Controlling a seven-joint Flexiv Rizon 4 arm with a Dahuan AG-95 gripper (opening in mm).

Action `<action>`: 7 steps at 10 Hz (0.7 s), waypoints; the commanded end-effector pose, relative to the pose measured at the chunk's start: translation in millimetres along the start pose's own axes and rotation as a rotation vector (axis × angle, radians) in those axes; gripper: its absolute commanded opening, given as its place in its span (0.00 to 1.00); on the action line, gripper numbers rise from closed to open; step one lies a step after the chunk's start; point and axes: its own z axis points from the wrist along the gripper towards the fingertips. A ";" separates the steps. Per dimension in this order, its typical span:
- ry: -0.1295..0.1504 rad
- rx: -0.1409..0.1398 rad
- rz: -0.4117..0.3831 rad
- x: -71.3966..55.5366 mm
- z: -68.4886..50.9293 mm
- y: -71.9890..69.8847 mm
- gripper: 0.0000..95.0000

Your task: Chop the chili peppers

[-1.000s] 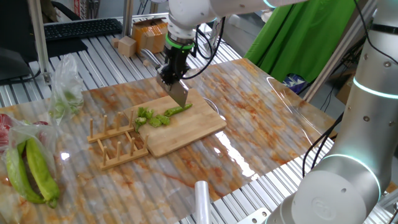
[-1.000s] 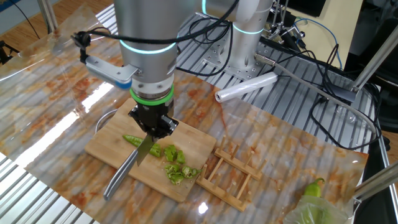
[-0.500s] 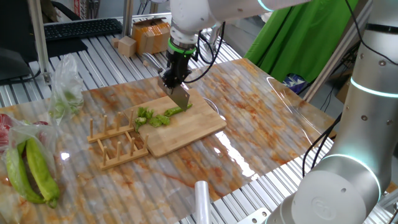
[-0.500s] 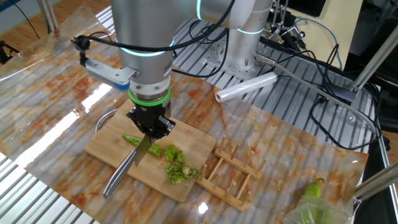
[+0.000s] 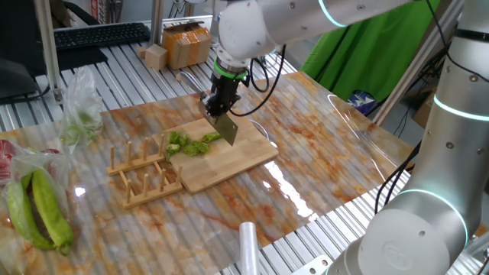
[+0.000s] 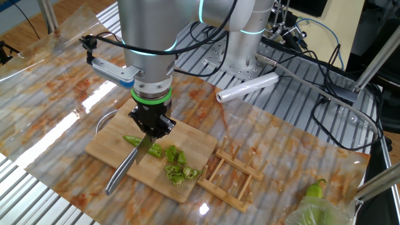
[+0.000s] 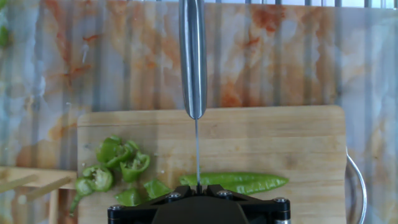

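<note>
As we look across both fixed views and the hand view, we list the following.

Claw: our claw [image 6: 150, 128] points straight down over the board, its jaws pressed together on the knife, pinching the blade's upper end.

Knife: the knife [image 6: 128, 165] hangs from our claw with its blade edge down and its silver handle [image 7: 193, 59] reaching out past the board's edge; the blade sits at the cut end of the whole chili, though we cannot tell whether it touches it.

Chili peppers: one slender, glossy green chili [image 7: 239, 182] lies on the board with its pointed tip away from the slices; we see it just beside the blade in the hand view.

Slices: a small heap of bright-green slices [image 7: 116, 163] rests on the board on the other side of the blade, near the rack end.

Cutting board: a bamboo cutting board [image 5: 238, 158] lies flat on the surface.

Rack: a wooden peg rack [image 5: 141, 173] sits touching or just beside one end of the board.

Surface: a marbled orange-and-white surface [image 5: 321, 145] under a clear sheet carries everything.

Larger peppers: thick yellow-green peppers [image 5: 38, 210] lie in clear plastic, well apart from the board.

Roll: a roll of clear film [image 6: 247, 87] lies on the metal slats near our arm's base.
</note>
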 end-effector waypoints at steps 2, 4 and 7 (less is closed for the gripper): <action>-0.003 -0.006 0.009 1.3 5.6 2.3 0.00; -0.006 -0.002 0.002 0.6 10.0 0.2 0.00; -0.009 -0.010 -0.001 1.3 13.5 -3.4 0.00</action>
